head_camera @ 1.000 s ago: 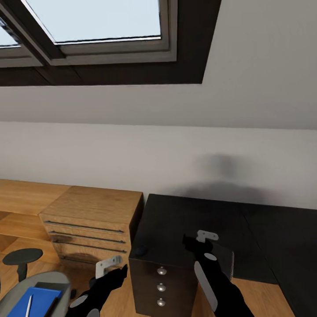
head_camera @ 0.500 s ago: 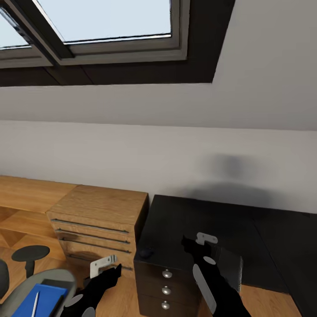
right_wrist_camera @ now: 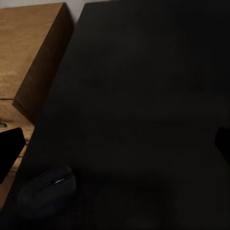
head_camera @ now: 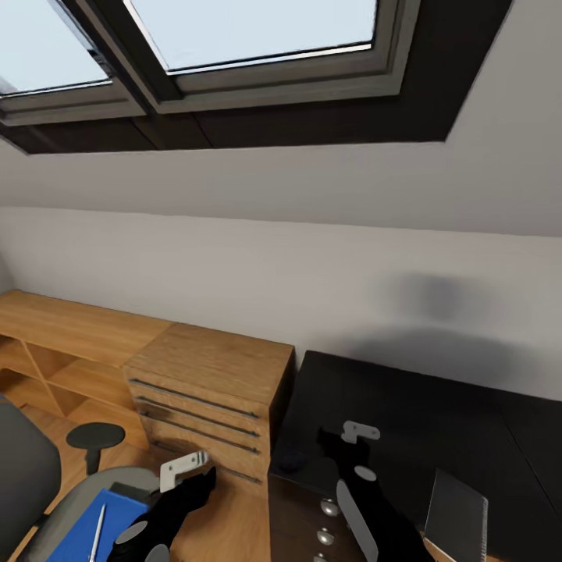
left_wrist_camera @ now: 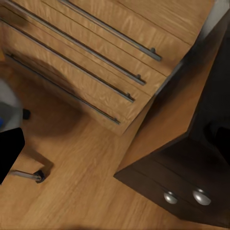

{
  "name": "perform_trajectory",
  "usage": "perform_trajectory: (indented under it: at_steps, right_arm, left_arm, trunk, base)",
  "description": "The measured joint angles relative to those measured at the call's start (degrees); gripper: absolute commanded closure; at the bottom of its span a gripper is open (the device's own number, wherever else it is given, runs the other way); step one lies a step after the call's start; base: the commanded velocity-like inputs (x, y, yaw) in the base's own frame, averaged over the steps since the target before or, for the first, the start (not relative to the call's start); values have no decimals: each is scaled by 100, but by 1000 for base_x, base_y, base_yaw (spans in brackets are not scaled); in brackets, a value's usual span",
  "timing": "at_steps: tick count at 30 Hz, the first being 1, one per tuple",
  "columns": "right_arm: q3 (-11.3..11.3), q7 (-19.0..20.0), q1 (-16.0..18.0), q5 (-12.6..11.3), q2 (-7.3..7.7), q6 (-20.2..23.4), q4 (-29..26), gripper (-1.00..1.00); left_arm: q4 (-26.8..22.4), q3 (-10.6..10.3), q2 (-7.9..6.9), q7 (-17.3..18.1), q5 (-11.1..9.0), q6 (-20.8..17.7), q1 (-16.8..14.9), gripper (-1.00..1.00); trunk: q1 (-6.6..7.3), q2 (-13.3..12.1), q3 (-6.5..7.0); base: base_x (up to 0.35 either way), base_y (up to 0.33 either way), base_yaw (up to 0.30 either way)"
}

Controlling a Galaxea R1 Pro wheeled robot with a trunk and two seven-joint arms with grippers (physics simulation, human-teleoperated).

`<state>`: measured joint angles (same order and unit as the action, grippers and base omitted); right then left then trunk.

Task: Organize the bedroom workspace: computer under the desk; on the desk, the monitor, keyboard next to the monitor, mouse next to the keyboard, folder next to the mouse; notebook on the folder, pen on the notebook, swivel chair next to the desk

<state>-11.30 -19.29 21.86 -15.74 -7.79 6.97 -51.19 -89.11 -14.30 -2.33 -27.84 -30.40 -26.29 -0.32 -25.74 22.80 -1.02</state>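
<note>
Desk [head_camera: 406, 406] first: its long black top runs along the wall, with its drawer unit [head_camera: 312, 515] at the near end, butted against a light wooden cabinet [head_camera: 207, 394]. Beside that sits the swivel chair [head_camera: 55, 499], grey and low at the robot's left, close to the desk but not tucked in. On its seat lies the blue folder [head_camera: 82, 531] with the pen [head_camera: 97, 533] on top, so that move is not yet done. A notebook [head_camera: 457, 515] leans at the desk's near edge. The mouse [head_camera: 290, 457] already rests on the desktop near the cabinet corner. By my reckoning, much is left: folder, notebook and pen stacking. The left gripper [head_camera: 185, 467] hangs over the floor by the chair; the right gripper [head_camera: 357, 432] hovers above the desk, and I cannot tell how either pair of jaws stands. The right wrist view shows the mouse [right_wrist_camera: 47, 189] close up; the left wrist view shows the drawer knobs [left_wrist_camera: 186, 196] and a chair caster [left_wrist_camera: 37, 176]
</note>
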Motion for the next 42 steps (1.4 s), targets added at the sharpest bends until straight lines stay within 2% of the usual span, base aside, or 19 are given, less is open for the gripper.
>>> perform_trajectory:
  at_steps: [4, 6, 17, 28, 30, 34, 40, 42]
  right_arm:
    - [-149, -9, -1, -4, -4, -321, 142, -100]
    - [-382, -17, 0, -7, -11, -503, 316, -100]
    - [-423, -9, -1, -1, -8, -536, 439, -100]
    - [-423, 91, -1, 5, 0, -531, 441, -100]
    - [-469, 129, -2, 22, 1, -531, 447, -100]
    - [-739, 163, -2, 45, 8, -542, 452, -100]
    - [-809, 165, -3, 64, 14, -661, 457, -100]
    - [-819, 167, -3, 72, 18, -744, 456, -100]
  left_arm:
    - [0, 0, 0, -1, 1, -1, 0, -100]
    - [-6, 2, -1, -2, 1, -2, 0, -100]
    - [-26, 0, 1, -5, 1, -2, 0, -100]
    - [-70, -14, 1, -6, -4, -3, 0, -100]
    - [-91, -20, 1, -4, -6, -2, 0, -100]
    - [-110, -26, 1, -1, -7, -5, 0, -100]
    - [-114, -67, 1, -4, -8, -12, 0, -100]
    - [-118, -172, 1, -2, -9, -31, 0, -100]
  trunk:
    - [0, -1, -9]
    - [0, -1, -13]
    - [0, -1, -40]
    - [0, -1, -51]
    - [0, -1, -51]
    - [0, -1, -51]
    - [2, 0, -51]
    - [2, -1, -51]
  base:
    - [4, 2, 262]
    - [0, 0, 262]
    - [0, 0, 232]
    - [0, 0, 36]
    - [0, 0, 3]
    - [4, 2, 0]
    - [160, 68, 0]
    - [171, 58, 0]
